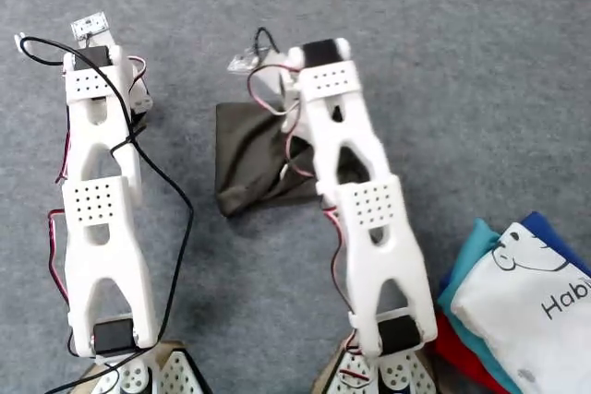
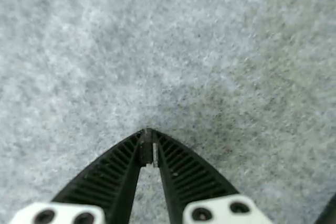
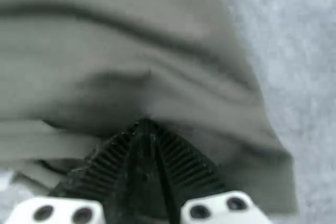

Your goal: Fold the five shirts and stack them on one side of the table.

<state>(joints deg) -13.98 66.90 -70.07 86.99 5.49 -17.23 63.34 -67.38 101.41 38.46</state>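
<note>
A dark grey shirt (image 1: pixel 245 159), folded into a rough rectangle, lies at the middle of the grey table. My right arm (image 1: pixel 355 191) stretches over its right part. In the right wrist view my right gripper (image 3: pixel 144 127) is shut, its tips dug into a wrinkle of the dark shirt (image 3: pixel 131 40). A stack of folded shirts (image 1: pixel 517 311) sits at the table's front right corner: a white printed one on top, with teal (image 1: pixel 466 256), red (image 1: pixel 457 348) and blue (image 1: pixel 554 228) edges showing beneath. My left gripper (image 2: pixel 147 136) is shut on nothing, just above bare table.
My left arm (image 1: pixel 102 200) stretches along the table's left side, a black cable (image 1: pixel 175 191) looping beside it. Grey felt table (image 1: pixel 480 89) lies bare at the back right and between the arms. Wooden furniture stands beyond the far edge.
</note>
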